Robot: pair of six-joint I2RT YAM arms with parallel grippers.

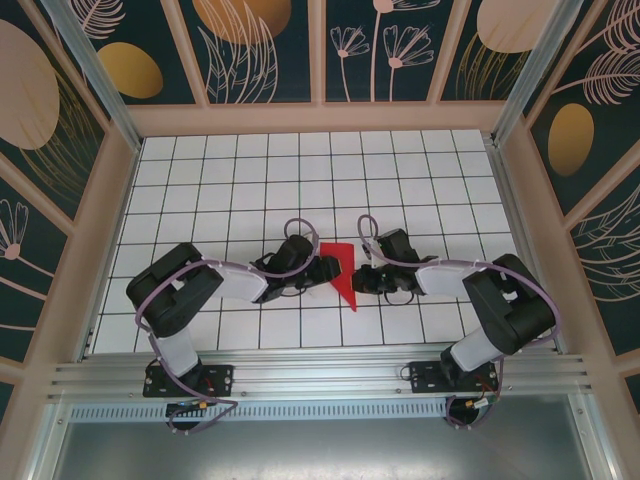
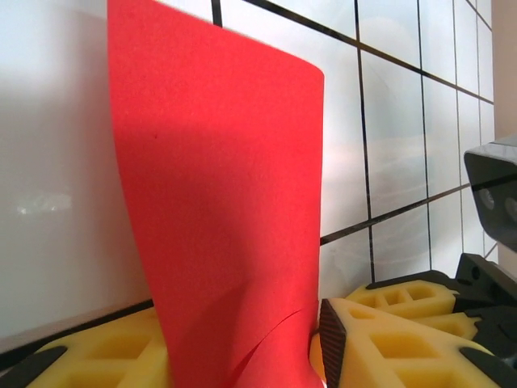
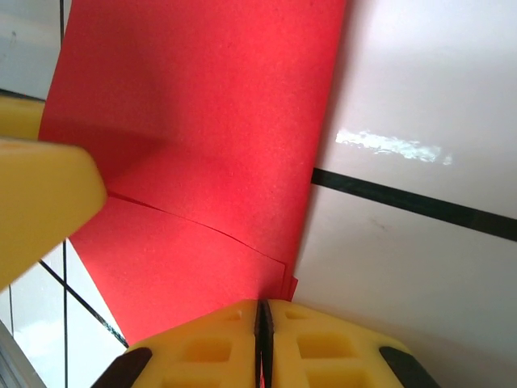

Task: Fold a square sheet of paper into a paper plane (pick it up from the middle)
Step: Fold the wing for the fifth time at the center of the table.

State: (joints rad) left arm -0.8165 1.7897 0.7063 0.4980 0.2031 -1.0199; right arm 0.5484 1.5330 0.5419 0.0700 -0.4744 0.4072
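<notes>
Red paper (image 1: 342,272), folded into a narrow tapering shape, sits at the middle of the white, black-gridded desk (image 1: 230,180), between the two arms. From the top camera its broad end points away from the arm bases and its tip points toward them.

The left wrist camera shows the red paper (image 2: 226,202) rising as a curved sheet with a rounded far corner and a crease line near its lower end. It passes between the yellow fingers (image 2: 105,356) of the left pincer (image 2: 242,347), which stand apart on either side of it without clamping it.

The right pincer (image 3: 260,323) has its two yellow fingers pressed together, nipping the near edge of the red paper (image 3: 202,145), where layered edges and a fold line show.

From above, the left pincer (image 1: 322,268) meets the paper's left side and the right pincer (image 1: 362,280) its right side, close to each other.
</notes>
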